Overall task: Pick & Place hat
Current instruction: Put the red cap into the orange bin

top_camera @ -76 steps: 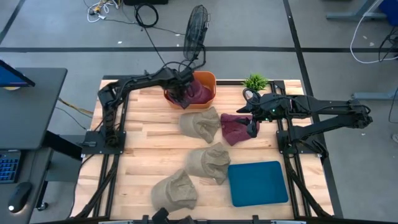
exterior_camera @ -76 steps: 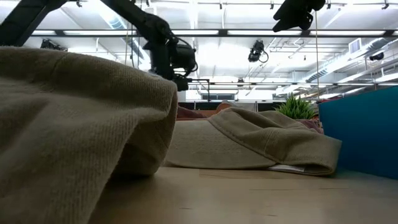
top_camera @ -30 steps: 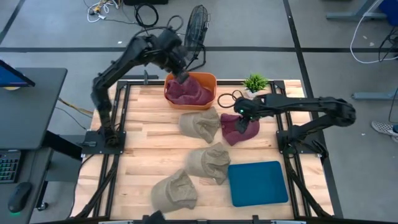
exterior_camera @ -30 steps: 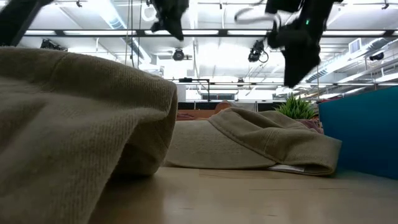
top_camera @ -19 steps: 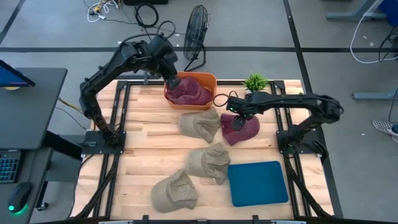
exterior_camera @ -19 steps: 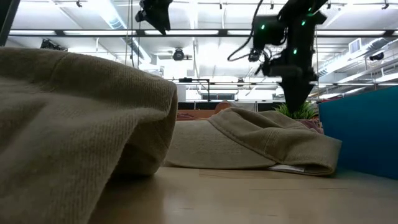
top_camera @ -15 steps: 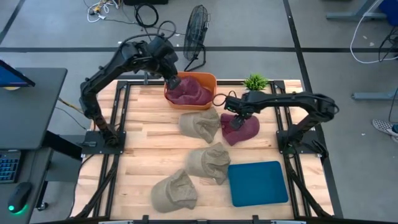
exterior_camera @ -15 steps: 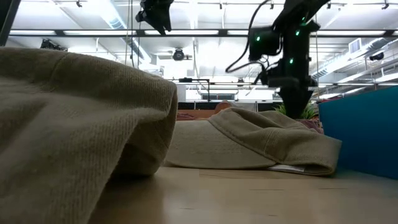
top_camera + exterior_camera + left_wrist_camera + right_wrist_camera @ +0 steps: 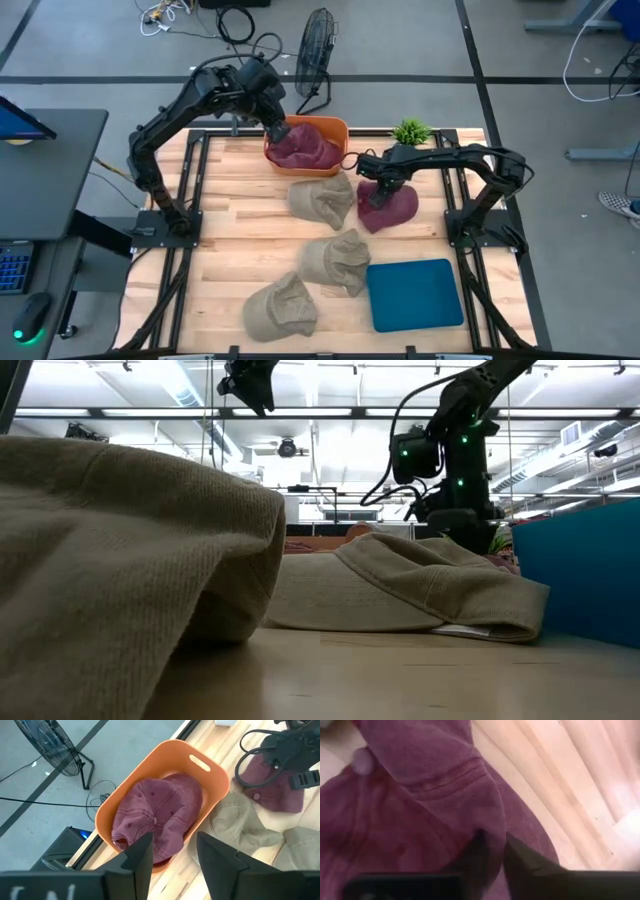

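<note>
Pinching the maroon hat (image 9: pixel 390 206), right end effector (image 9: pixel 379 190) presses down.

You have five hats in all: three tan ones on the table, namely the tan hat nearest the basket (image 9: pixel 322 200), the middle tan hat (image 9: pixel 336 262) and the front tan hat (image 9: pixel 281 307), plus two maroon ones, the maroon hat in the basket (image 9: pixel 303 148) and the maroon hat on the table (image 9: pixel 388 207). You also have one orange basket (image 9: pixel 341 132), one blue tray (image 9: pixel 415 294), one small green plant (image 9: pixel 411 131) and one floor fan (image 9: pixel 316 45). Two arms are at work, so count two grippers, the left gripper (image 9: pixel 277 130) and the right gripper (image 9: pixel 377 196).
</note>
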Controlling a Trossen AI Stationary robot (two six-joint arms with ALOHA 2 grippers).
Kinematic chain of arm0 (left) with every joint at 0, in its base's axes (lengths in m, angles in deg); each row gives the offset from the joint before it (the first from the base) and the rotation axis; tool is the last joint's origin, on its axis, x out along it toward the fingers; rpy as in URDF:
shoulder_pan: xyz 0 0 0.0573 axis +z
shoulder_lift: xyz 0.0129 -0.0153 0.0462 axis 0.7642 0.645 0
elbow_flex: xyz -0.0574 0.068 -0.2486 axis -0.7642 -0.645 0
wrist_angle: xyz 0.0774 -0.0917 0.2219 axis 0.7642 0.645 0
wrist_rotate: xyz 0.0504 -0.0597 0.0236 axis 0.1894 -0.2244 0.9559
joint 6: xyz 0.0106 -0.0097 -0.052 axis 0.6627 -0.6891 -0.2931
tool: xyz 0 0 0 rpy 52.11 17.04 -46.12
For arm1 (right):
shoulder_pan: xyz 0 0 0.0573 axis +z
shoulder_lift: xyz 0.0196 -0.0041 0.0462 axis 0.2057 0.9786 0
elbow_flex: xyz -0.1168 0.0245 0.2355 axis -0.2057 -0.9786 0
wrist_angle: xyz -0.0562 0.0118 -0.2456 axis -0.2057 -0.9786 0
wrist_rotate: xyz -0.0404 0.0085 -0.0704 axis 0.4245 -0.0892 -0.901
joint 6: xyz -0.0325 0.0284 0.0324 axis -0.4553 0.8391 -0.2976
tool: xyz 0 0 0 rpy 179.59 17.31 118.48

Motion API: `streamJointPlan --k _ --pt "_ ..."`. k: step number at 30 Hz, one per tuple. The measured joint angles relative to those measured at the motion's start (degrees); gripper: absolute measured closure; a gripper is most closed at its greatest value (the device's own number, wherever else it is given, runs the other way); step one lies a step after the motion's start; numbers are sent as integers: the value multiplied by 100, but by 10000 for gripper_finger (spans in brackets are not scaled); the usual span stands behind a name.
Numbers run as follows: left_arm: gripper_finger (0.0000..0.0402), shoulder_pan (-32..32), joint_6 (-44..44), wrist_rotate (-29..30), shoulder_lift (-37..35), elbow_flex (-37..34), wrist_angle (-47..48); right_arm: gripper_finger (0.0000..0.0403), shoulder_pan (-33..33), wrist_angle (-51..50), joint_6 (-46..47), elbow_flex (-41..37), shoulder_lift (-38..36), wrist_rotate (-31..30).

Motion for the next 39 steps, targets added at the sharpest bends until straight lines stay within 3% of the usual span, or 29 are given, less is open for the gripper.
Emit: streamJointPlan --k 3,10,14,19,23,31,39 --pt "277 -33 -10 226 -50 4 -65 390 0 -88 -103 0 -174 100" --pt "329 -44 -29 317 -395 2 -105 397 2 -425 207 64 -1168 539" --pt "351 -61 -98 316 -600 4 -117 396 -14 -373 337 511 -1827 512" --pt "380 -63 -180 316 -787 9 -140 399 -99 529 323 1272 -2142 425" --pt "397 -63 -205 314 -776 9 -136 400 -189 1090 58 1888 -1879 424" --pt "398 -66 -208 314 -776 9 -164 401 -442 2166 -299 2921 -622 215" --pt "398 -66 -166 334 -776 9 -399 401 -721 2629 -328 3101 730 -113"
